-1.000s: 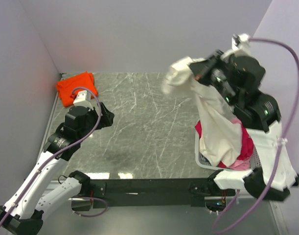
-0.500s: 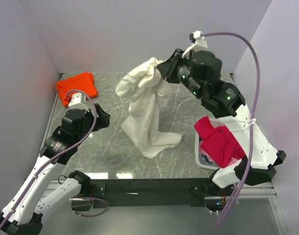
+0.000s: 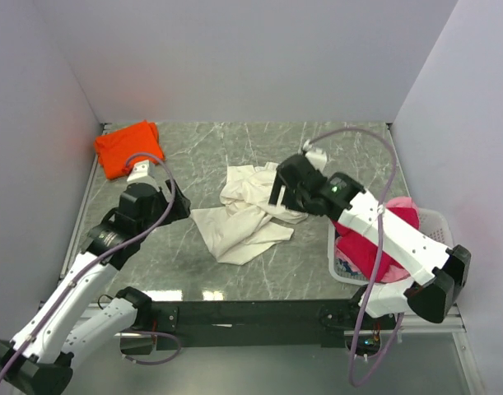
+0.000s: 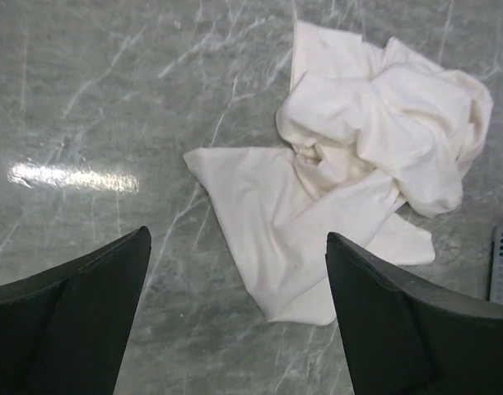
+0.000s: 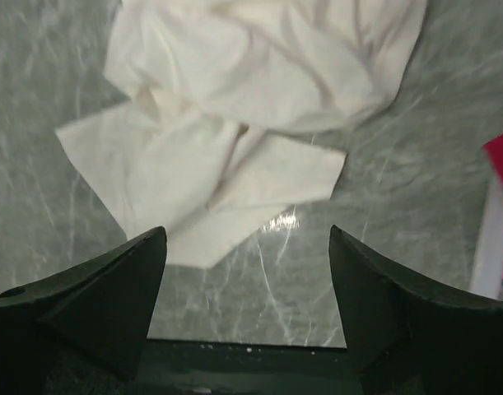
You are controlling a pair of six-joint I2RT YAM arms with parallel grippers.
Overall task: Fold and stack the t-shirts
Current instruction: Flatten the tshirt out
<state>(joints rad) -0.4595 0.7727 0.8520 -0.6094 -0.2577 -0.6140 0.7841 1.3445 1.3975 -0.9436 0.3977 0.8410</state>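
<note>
From above, the cream t-shirt (image 3: 244, 216) lay crumpled mid-table beside the right gripper (image 3: 277, 192), which had dangled it aloft a moment earlier, dropped there probably for flattening; the orange t-shirt (image 3: 129, 148) sat in the far-left corner. The left wrist view showed the left gripper (image 4: 236, 247) spread wide, empty, over the cloth. The right wrist view, somewhat blurred, showed its jaws apparently parted too, holding nothing

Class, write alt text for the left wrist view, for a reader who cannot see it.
A crumpled cream cloth t-shirt lies loose on a grey marble-patterned table, seen past the two open black fingers of the left gripper.
</note>
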